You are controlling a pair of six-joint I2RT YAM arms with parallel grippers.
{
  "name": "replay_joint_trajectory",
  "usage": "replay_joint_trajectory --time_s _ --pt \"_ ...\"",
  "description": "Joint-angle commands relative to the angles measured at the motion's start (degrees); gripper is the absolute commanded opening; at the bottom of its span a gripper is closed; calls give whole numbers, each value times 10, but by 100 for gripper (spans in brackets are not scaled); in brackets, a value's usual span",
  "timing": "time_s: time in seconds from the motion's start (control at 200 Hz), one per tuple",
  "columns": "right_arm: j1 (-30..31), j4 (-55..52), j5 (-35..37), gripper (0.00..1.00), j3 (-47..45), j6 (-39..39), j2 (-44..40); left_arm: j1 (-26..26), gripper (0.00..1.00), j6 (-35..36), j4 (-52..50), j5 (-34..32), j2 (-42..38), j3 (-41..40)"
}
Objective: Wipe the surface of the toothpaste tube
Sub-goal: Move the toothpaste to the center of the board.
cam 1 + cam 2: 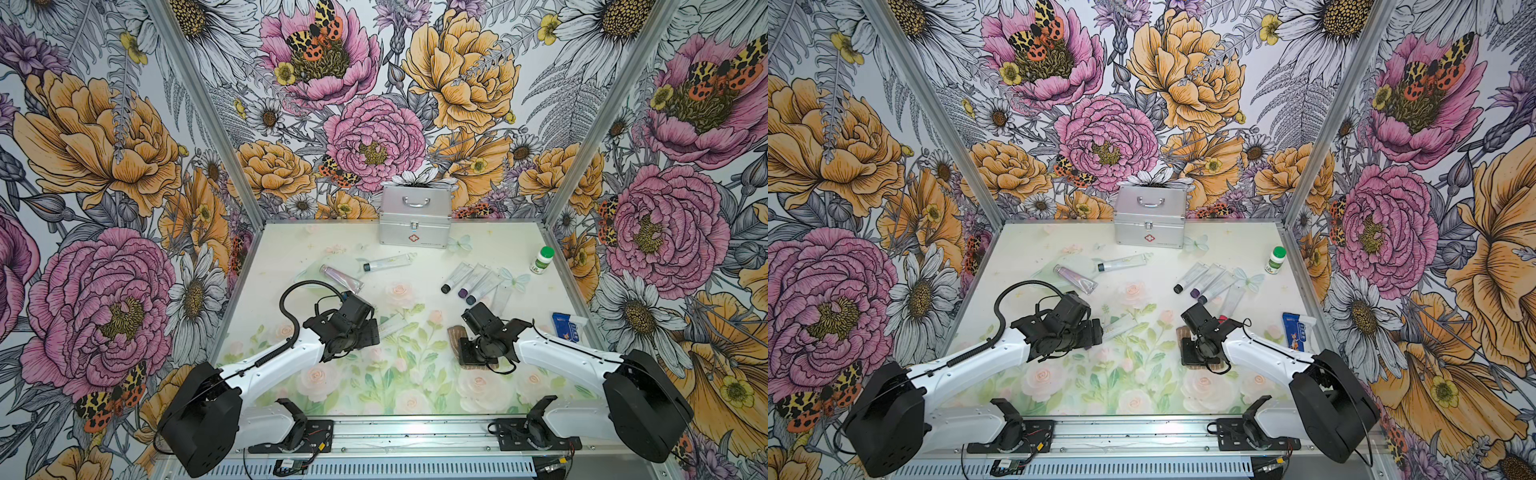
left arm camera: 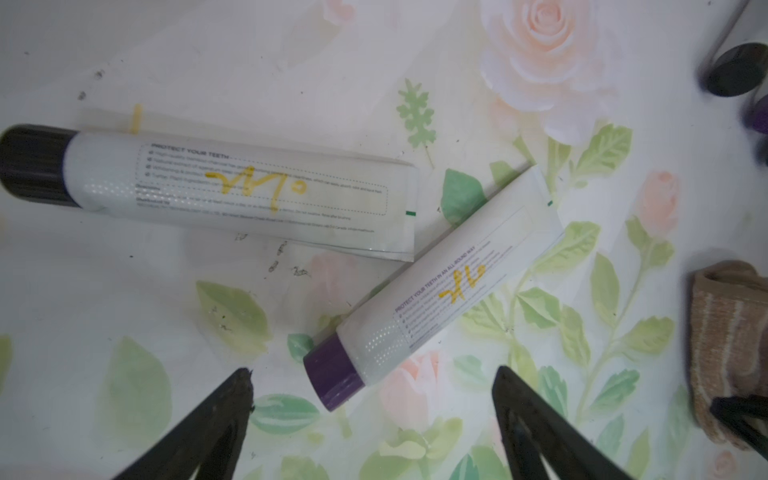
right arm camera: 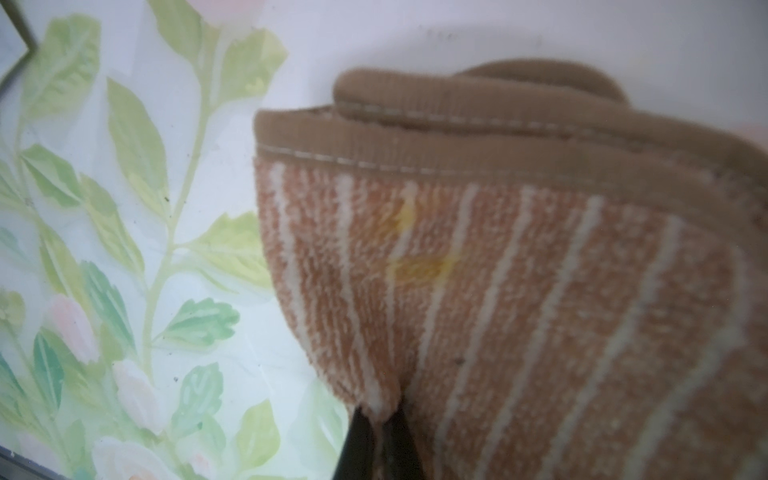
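Two white toothpaste tubes lie on the floral mat below my left gripper (image 2: 374, 380). One has a purple cap (image 2: 436, 291) and the other a black cap (image 2: 232, 187). Both carry yellow scribbles. The left jaws stand wide open and hold nothing, with the purple cap just ahead of them and apart from both fingers. In both top views only a tube's end (image 1: 392, 324) (image 1: 1119, 326) shows beside that gripper (image 1: 372, 330). My right gripper (image 3: 382, 415) is shut on a brown striped cloth (image 3: 498, 291) with a yellow stain, resting on the mat (image 1: 455, 332).
A silver case (image 1: 415, 220) stands at the back. Several more tubes (image 1: 473, 280) lie right of centre and two others (image 1: 388, 262) (image 1: 340, 277) at the back left. A green-capped bottle (image 1: 543, 259) and a blue packet (image 1: 567, 326) sit by the right wall.
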Motion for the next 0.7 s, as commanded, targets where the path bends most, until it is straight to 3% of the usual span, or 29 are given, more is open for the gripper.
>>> replay_joint_trajectory --time_s 0.0,0.405,0.485,0.696 --pt "-3 -3 11 0 7 -3 -10 5 91 36 15 7 21 2" --pt "-2 -3 10 0 8 -2 -10 -47 89 73 65 58 102 20" --pt "-2 -3 10 0 8 -2 -10 -60 81 75 68 58 119 26" --pt "-3 -4 9 0 11 -3 -9 -91 50 83 90 41 159 45"
